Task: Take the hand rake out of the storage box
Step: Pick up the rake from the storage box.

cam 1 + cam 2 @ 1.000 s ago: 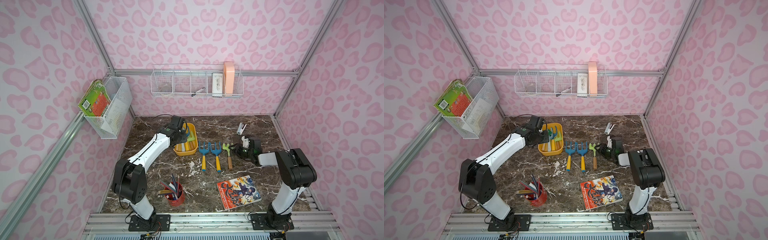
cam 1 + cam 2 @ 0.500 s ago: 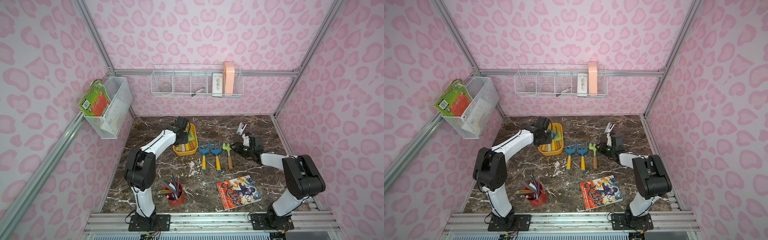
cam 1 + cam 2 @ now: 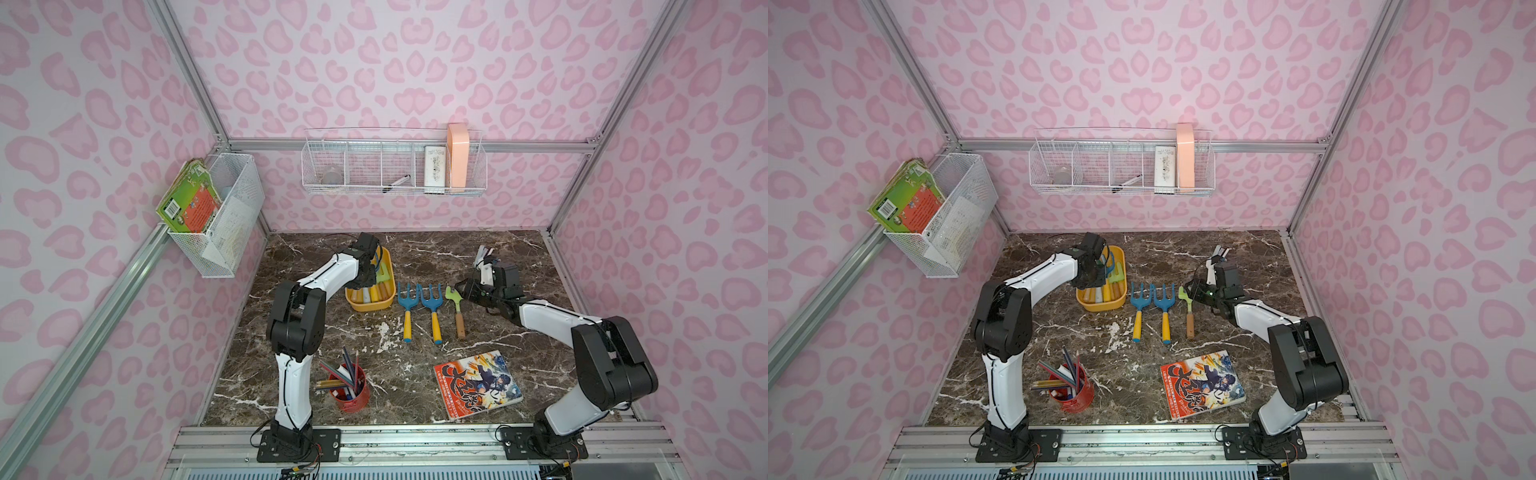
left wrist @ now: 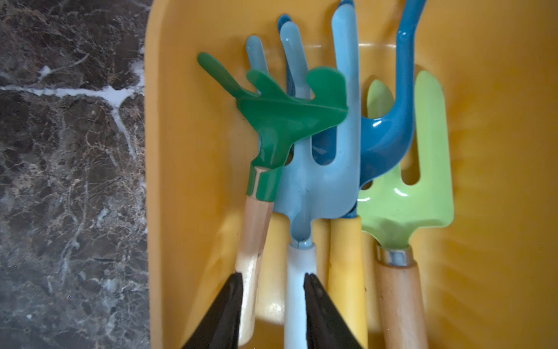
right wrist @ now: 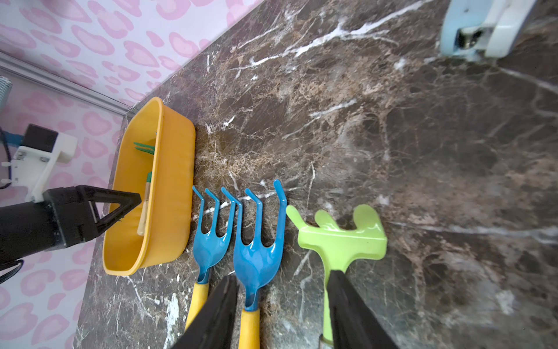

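In the storage box (image 3: 370, 306), toward the back-left corner of the bench (image 3: 436, 257), the green hand rake (image 4: 283, 114) lies lengthwise, tines toward the back edge, handle toward the front. A pale blue fork (image 4: 320, 181), a dark blue fork (image 4: 383, 145) and a lime fork (image 4: 416, 199) share the box. The left gripper (image 4: 273, 276) has its jaws astride the rake's handle and the pale blue fork's; whether they pinch cannot be told. The right gripper (image 5: 282, 276) hangs above the bench, jaws spread.
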You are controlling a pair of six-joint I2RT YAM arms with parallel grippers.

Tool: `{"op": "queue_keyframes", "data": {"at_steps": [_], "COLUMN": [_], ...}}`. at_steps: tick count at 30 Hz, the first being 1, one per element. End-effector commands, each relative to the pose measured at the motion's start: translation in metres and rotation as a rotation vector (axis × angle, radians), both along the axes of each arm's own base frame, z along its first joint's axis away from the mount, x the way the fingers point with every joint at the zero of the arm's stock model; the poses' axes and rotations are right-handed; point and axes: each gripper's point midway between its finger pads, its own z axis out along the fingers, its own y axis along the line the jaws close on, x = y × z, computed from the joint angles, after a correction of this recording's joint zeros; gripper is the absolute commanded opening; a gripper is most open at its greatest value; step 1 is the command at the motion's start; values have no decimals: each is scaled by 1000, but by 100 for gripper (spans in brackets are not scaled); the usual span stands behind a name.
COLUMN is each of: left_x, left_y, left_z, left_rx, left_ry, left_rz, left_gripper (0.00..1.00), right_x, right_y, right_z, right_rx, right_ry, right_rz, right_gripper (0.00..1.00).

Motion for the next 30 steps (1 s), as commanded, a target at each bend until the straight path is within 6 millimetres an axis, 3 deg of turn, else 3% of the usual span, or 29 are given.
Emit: {"op": "queue_keyframes", "data": {"at_steps": [1,16,20,24,30], "left_x": [-2,-7,-5,-2,7], "left_y": [10,18,17,17,9], "left_z": [-3,-34,-42,-34,9], "left_rx": [69,150,151,150,97], "left_ry": [29,131,141,113,12], "left_rz": [1,-28,-30,-27,-51], "left_gripper": [36,36,31,23,18], "right_x": [1,3,4,3,3], "right_y": [3,16,17,16,15], "right_z": [4,0,4,6,6], "right_rx": [-3,17,21,18,9], "right_ry": [-10,2,-5,-8,-13], "right_rz": [11,37,40,39,36], "right_gripper": [50,51,51,51,51]}}
